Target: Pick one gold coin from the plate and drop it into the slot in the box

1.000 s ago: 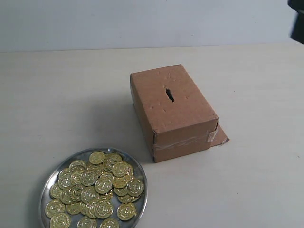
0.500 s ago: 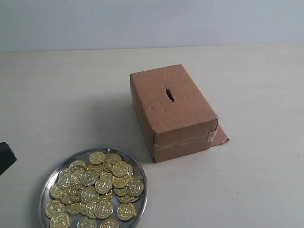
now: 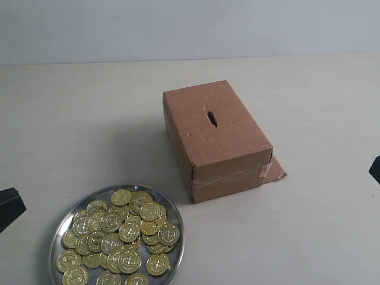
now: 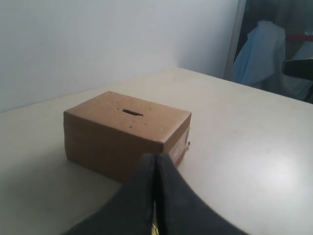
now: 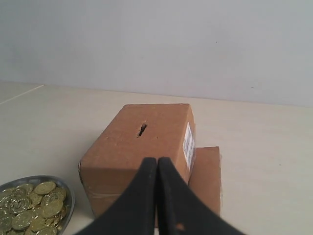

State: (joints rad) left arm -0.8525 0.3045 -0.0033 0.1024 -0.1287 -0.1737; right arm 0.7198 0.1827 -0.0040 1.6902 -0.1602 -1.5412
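The brown cardboard box (image 3: 217, 133) stands mid-table, its dark slot (image 3: 211, 119) in the top face. In front of it at the left sits the round silver plate (image 3: 54, 234), heaped with several gold coins (image 3: 119, 237). Only a dark corner of my left gripper (image 3: 9, 208) shows at the left edge, beside the plate. A sliver of my right gripper (image 3: 375, 169) shows at the right edge. In the left wrist view the left gripper (image 4: 156, 155) is shut, pointing at the box (image 4: 122, 132). The right gripper (image 5: 157, 159) is shut too, facing the box (image 5: 142, 147) and slot (image 5: 142, 129).
A cardboard flap (image 3: 276, 172) sticks out at the base of the box on its right side. A white label (image 5: 188, 138) is on one side of the box. A plain wall stands behind the table. A tiny gold glint (image 4: 154, 230) shows low between the left fingers.
A dark arm part at the upper right edge has gone. The left gripper came into view at the left edge, then the right gripper appeared low at the right edge.
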